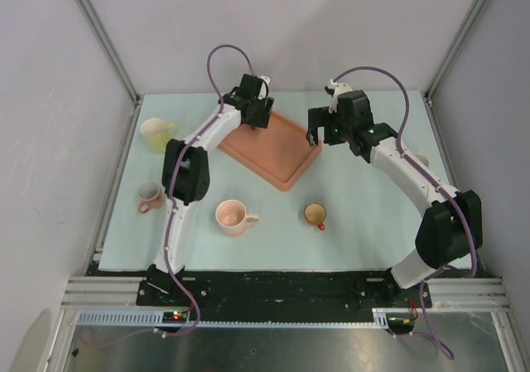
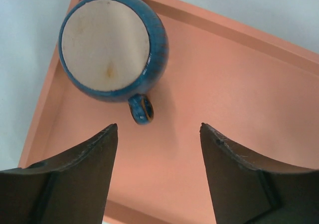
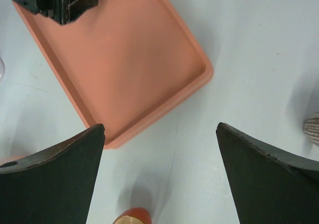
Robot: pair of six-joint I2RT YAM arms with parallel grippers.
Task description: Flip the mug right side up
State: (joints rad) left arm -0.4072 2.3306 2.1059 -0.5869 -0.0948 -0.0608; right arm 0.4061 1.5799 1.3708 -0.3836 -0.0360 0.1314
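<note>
over the tray [image 2: 239, 84], left pincer [image 2: 158, 129] spread wide, empty, near upside-down mug [image 2: 107, 44], right pincer [image 3: 160, 128] also spread

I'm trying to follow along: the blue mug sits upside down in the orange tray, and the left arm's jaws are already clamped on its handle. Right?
Not quite. The blue mug is upside down in the orange tray, but the jaws of the left arm are open, short of its handle, as the left wrist view shows.
</note>
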